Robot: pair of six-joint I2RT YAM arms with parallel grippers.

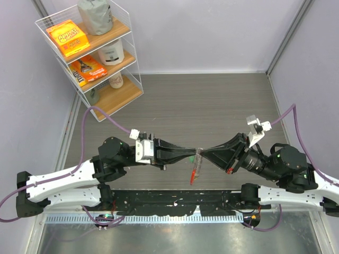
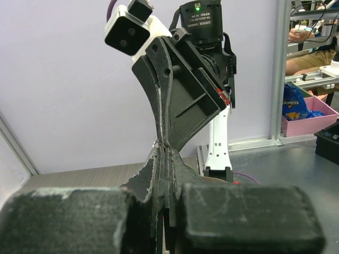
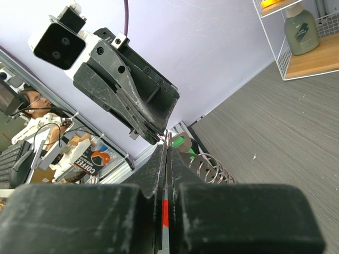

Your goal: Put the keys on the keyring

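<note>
The left tool [image 1: 193, 154] and right tool [image 1: 203, 151] are closed, tip to tip above the worktop [image 1: 212, 106]. The right tool pinches the keyring [image 1: 195, 172], which hangs below the tips. The green key [image 3: 180, 142] sits at the left tool's tip; whether it is gripped cannot be told. Risk: misaligned tips or a slack pinch may drop the key.
</note>
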